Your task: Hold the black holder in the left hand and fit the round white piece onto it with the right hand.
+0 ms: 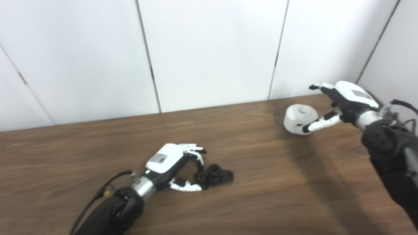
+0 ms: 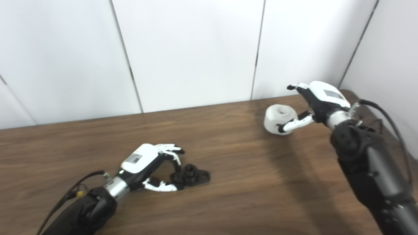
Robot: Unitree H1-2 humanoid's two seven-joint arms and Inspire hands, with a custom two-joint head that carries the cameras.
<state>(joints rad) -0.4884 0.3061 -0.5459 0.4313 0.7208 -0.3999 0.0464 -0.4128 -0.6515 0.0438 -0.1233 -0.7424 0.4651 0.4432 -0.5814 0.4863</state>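
The black holder [image 1: 215, 175] lies flat on the wooden table [image 1: 261, 195], left of the middle. My left hand [image 1: 173, 164] is right beside its left end. The fingers curl down over that end and the thumb [image 1: 186, 187] reaches it from below, but the grip is not closed. The round white piece [image 1: 298, 119] rests on the table at the far right. My right hand [image 1: 343, 99] is open beside it, with the thumb [image 1: 321, 124] against its near side and the fingers spread above and behind it.
White wall panels [image 1: 212, 52] stand along the table's far edge and turn the corner at the far right, close behind my right hand. A cable [image 2: 385, 120] loops off my right forearm.
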